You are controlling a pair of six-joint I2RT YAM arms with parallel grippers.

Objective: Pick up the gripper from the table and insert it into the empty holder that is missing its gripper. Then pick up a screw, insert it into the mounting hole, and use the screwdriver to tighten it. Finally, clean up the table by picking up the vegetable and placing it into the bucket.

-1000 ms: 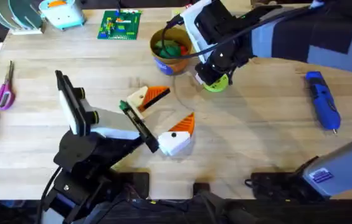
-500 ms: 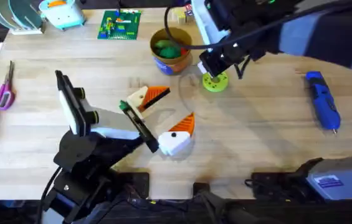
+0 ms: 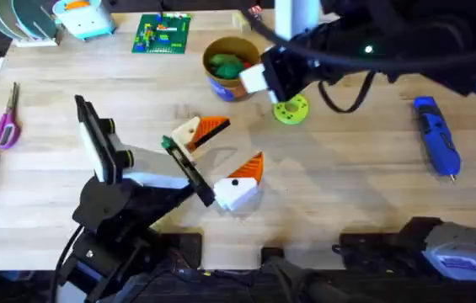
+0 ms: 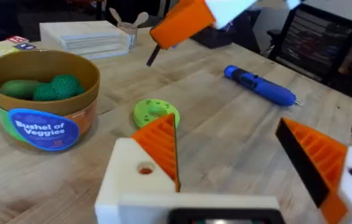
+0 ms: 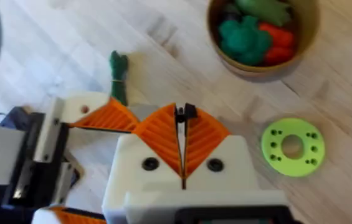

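Observation:
My right gripper (image 5: 184, 115) is shut on a tiny dark screw (image 5: 185, 112) at its orange tips, and it hangs over the table between the bucket and my left gripper (image 3: 236, 143). From the left wrist view it (image 4: 185, 22) shows high up, with the screw (image 4: 152, 58) poking out below. My left gripper (image 4: 225, 124) rests open near the table. The orange gripper piece (image 4: 161, 146) sits in its white holder (image 4: 129, 186), which has a small round hole in its side. The tan bucket (image 3: 230, 82) holds several vegetables. The blue screwdriver (image 3: 435, 135) lies at the right.
A round green disc with holes (image 3: 291, 109) lies right of the bucket. A small dark green piece (image 5: 118, 68) lies beside my left gripper's far finger. Scissors (image 3: 4, 120) lie at the left edge, and a green brick plate (image 3: 163, 34) at the back.
My right gripper has lifted off the green disc and swung left with the screw, leaving the disc uncovered. The left arm has not moved.

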